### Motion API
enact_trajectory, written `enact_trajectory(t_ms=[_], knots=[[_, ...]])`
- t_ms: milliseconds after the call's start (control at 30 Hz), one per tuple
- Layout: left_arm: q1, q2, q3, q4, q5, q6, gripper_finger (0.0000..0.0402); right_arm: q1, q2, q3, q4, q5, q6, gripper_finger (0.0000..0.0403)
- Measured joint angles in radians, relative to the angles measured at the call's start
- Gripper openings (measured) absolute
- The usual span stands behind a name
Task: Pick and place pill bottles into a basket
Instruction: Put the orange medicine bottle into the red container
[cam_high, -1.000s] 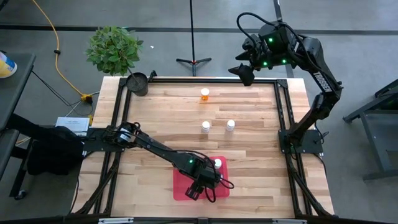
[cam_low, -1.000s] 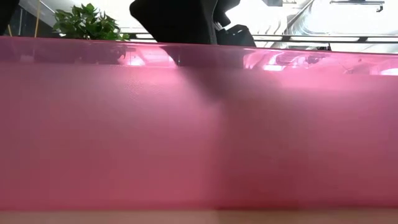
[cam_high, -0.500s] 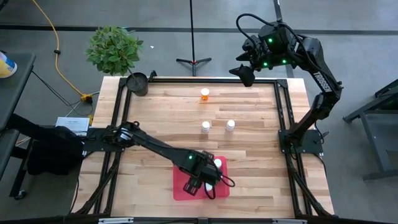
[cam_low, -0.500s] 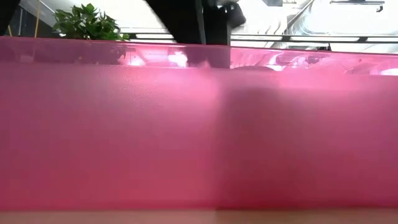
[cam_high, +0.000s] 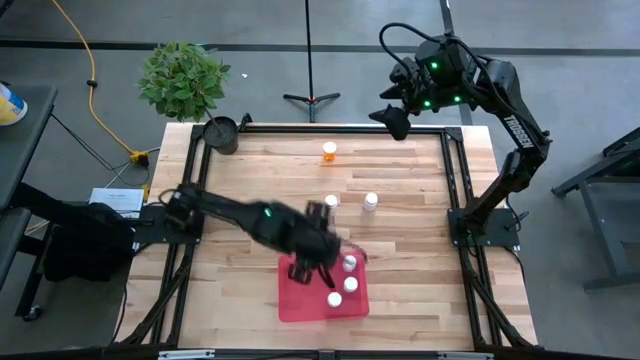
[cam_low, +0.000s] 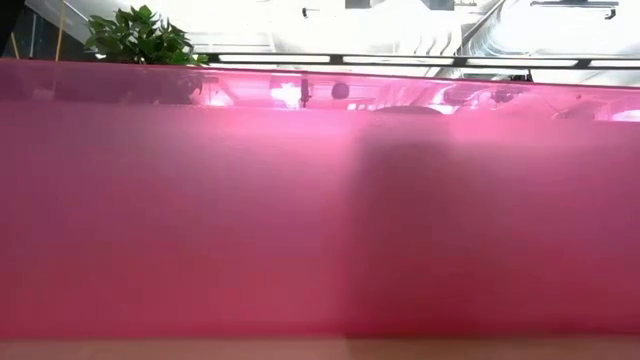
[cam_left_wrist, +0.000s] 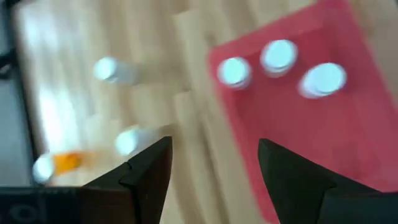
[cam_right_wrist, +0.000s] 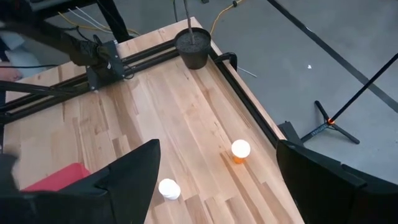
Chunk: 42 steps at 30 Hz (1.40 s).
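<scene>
surface (cam_high: 260, 175): wood, carries all task items.
basket (cam_high: 296, 303): red tray, near edge, centre.
left gripper (cam_high: 322, 232): above the basket's far edge, fingers spread, holding nothing, per left wrist view.
right gripper (cam_high: 392, 118): parked high at far-right corner, fingers apart, empty.
pill bottles in basket (cam_high: 343, 280): 3 white, upright, right half of the tray.
pill bottles left on surface: 2 white (cam_high: 370, 201) mid-surface, 1 orange (cam_high: 329, 151) farther back.
progress: approx. half done by my count; 3 to go.

Three white bottles (cam_high: 343, 280) in red tray (cam_high: 296, 304)
</scene>
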Motion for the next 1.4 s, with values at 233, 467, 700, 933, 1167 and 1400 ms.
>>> enact_trajectory(t_ms=[233,467,700,933,1167,1400], knots=[[0.105,-0.164,-0.001,-0.03,-0.047,-0.031,0.0271,0.0,0.0,0.0,-0.015,0.0,0.0,0.0312],[0.207,-0.305,-0.002,-0.031,-0.075,-0.008,0.0271,0.0,0.0,0.0,-0.03,0.003,0.001,0.0312],[0.31,-0.42,-0.002,-0.014,-0.076,0.021,0.0271,0.0,0.0,0.0,-0.031,0.002,0.008,0.0312],[0.418,-0.485,-0.002,-0.038,-0.074,0.045,0.0271,-0.003,0.0,0.0,-0.046,0.03,-0.003,0.0312],[0.513,-0.516,-0.002,-0.057,-0.02,0.08,0.0271,-0.003,-0.005,-0.001,-0.084,0.031,-0.035,0.0312],[0.635,-0.517,-0.013,-0.036,0.102,0.15,0.0271,-0.003,-0.064,-0.001,-0.081,0.058,-0.042,0.0312]])
